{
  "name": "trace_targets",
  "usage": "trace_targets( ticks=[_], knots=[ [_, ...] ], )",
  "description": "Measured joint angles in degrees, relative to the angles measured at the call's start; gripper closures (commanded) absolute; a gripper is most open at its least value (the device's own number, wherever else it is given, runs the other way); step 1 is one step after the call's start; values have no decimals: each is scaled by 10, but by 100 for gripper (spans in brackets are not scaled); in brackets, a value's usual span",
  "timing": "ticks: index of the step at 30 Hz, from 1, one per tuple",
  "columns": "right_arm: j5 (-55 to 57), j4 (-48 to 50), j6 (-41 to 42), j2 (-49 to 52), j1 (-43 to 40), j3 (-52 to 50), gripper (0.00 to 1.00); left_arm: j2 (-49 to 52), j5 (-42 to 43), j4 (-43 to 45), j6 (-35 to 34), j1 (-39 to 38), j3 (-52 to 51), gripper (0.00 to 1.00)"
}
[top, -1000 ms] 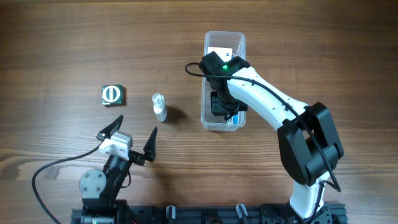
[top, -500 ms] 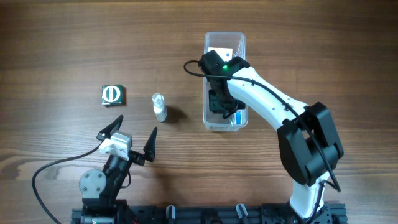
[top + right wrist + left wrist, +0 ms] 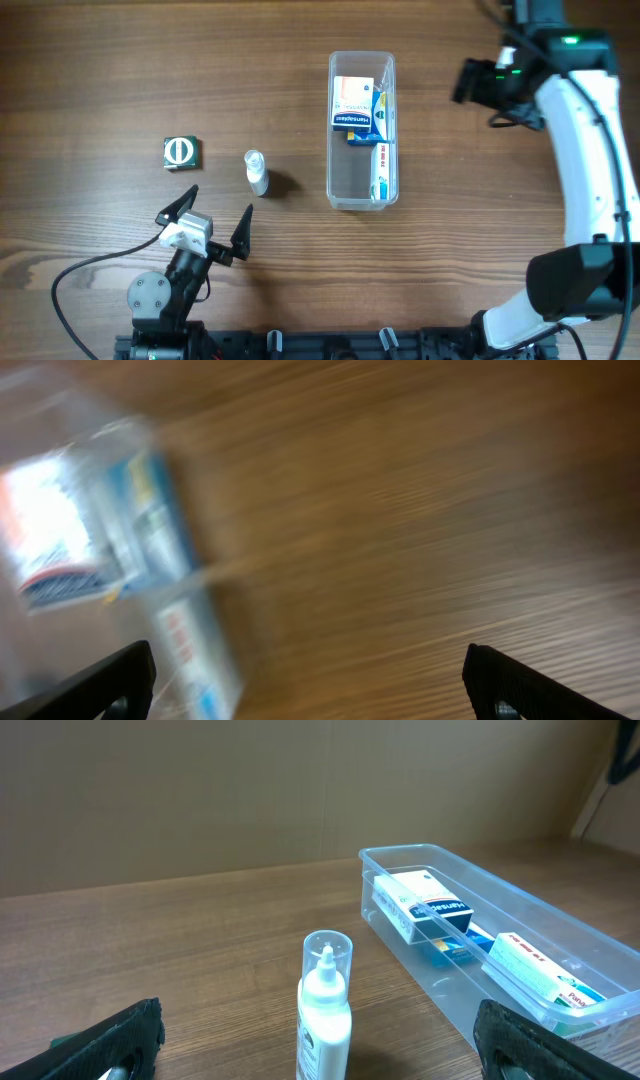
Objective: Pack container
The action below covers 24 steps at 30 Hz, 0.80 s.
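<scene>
The container (image 3: 349, 178), a clear long tub, lies at the table's middle. It holds a white, orange and blue box (image 3: 353, 103) at its far end and a long white box (image 3: 383, 165) along its right wall. My right gripper (image 3: 470, 82) hangs open and empty, well to the right of the container; its wrist view shows the container (image 3: 100, 560) blurred at the left. My left gripper (image 3: 219, 203) rests open near the front left. In the left wrist view a white bottle (image 3: 326, 1010) stands upright between its spread fingers without touching them.
The white bottle (image 3: 256, 172) stands left of the container. A small dark green box (image 3: 183, 152) with a white round mark lies further left. The right arm's white links run down the table's right side.
The right gripper left the boxes in the container and swung up and far to the right, opening as it went. The left arm has not moved.
</scene>
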Motion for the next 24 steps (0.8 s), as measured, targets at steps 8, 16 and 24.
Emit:
trace_targets(
  ticks=[8,16,24],
  knots=[
    [3,52,16,1,-124,-58,0,0,0,0,0,0,0,0],
    [56,104,60,1,-130,-97,0,0,0,0,0,0,0,0],
    [7,183,82,1,-134,-112,0,0,0,0,0,0,0,0]
  ],
)
